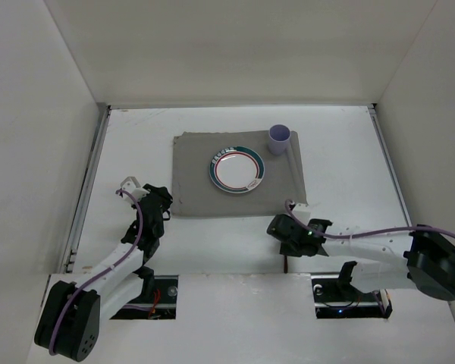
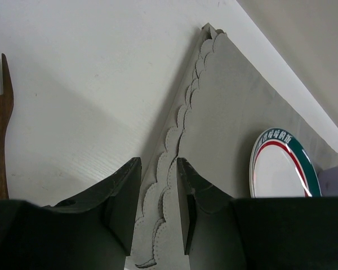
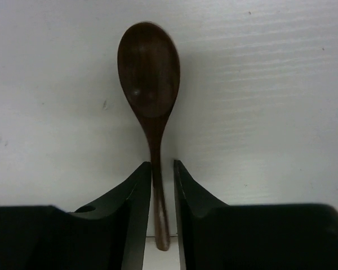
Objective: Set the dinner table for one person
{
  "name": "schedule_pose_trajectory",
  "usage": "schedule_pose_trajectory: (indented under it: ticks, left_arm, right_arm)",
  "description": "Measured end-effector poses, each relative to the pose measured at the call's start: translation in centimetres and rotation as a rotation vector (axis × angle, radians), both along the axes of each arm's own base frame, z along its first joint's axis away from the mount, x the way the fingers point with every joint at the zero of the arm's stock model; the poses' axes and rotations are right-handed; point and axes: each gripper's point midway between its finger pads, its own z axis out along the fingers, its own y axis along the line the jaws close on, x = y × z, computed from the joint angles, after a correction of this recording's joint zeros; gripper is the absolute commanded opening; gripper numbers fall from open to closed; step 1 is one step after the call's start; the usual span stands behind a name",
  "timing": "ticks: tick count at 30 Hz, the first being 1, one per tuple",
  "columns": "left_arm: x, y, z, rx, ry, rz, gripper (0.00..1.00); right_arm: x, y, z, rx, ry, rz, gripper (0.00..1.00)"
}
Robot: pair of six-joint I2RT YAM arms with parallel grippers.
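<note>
The white dinner table [image 1: 349, 152] carries a grey cloth mat [image 1: 193, 174] with a green-rimmed white plate [image 1: 237, 168] and a lilac cup [image 1: 279, 140] on it. My left gripper [image 1: 161, 199] is at the mat's near left edge. In the left wrist view its jaws [image 2: 159, 160] are open above the scalloped mat edge [image 2: 231, 112]. My right gripper [image 1: 277, 226] is low over the table near its front edge. In the right wrist view it [image 3: 162, 166] straddles the handle of a dark wooden spoon [image 3: 149, 67] lying flat, with a narrow gap showing.
A dark wooden fork [image 2: 0, 112] lies on the table to the left of the left gripper. The plate [image 2: 279, 169] and cup [image 2: 333, 180] show at the right of the left wrist view. White walls enclose the table; metal rails [image 1: 87, 182] run along its sides.
</note>
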Motion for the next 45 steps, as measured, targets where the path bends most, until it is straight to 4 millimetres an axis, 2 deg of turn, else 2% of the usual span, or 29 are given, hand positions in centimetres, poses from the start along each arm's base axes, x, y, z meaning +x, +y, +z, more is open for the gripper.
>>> schedule_pose_trajectory:
  ticks: [2, 3, 6, 8, 10, 12, 15, 17, 19, 21, 24, 26, 30, 45]
  left_arm:
    - [0.0, 0.0, 0.0, 0.0, 0.0, 0.0, 0.3]
    - [0.0, 0.0, 0.0, 0.0, 0.0, 0.0, 0.3]
    - [0.0, 0.0, 0.0, 0.0, 0.002, 0.001, 0.3]
    - [0.0, 0.0, -0.2, -0.001, 0.005, 0.001, 0.3]
    - [0.0, 0.0, -0.2, -0.002, 0.005, 0.001, 0.3]
    - [0.0, 0.0, -0.2, -0.002, 0.005, 0.001, 0.3]
    - [0.0, 0.0, -0.3, -0.002, 0.01, 0.002, 0.3]
    - [0.0, 0.0, -0.6, 0.001, 0.018, 0.002, 0.3]
    - [0.0, 0.0, -1.0, 0.006, 0.032, 0.001, 0.3]
    - [0.0, 0.0, -1.4, 0.01, 0.044, 0.001, 0.3]
    - [0.0, -0.1, -1.4, 0.009, 0.046, -0.001, 0.3]
    - [0.1, -0.1, -1.3, 0.007, 0.039, -0.002, 0.3]
    - [0.2, -0.2, -0.9, 0.001, 0.025, -0.002, 0.3]
    - [0.2, -0.3, -1.2, 0.0, 0.032, -0.006, 0.3]
  right_arm:
    - [0.2, 0.0, -0.1, -0.019, -0.001, -0.001, 0.1]
    - [0.2, 0.0, -0.2, -0.027, -0.002, 0.0, 0.07]
    - [0.8, 0.0, 0.3, -0.041, -0.019, 0.003, 0.07]
    - [2.0, 0.0, 1.5, -0.043, -0.051, 0.002, 0.07]
    - [4.4, 0.1, 3.5, -0.035, -0.106, -0.008, 0.08]
    - [7.7, 0.2, 6.0, -0.023, -0.181, -0.016, 0.09]
    - [13.3, 0.5, 9.8, -0.014, -0.301, -0.012, 0.1]
    - [16.9, 0.7, 10.9, -0.033, -0.346, 0.0, 0.09]
    - [20.5, 0.9, 10.7, -0.072, -0.361, 0.023, 0.09]
    - [23.5, 0.6, 9.5, -0.115, -0.353, 0.038, 0.09]
    - [25.9, -0.6, 6.9, -0.176, -0.31, 0.056, 0.09]
    - [26.6, -1.6, 5.4, -0.205, -0.273, 0.067, 0.09]
    - [27.2, -2.4, 3.8, -0.219, -0.231, 0.092, 0.1]
    - [26.1, -0.1, 2.9, -0.172, -0.19, 0.176, 0.13]
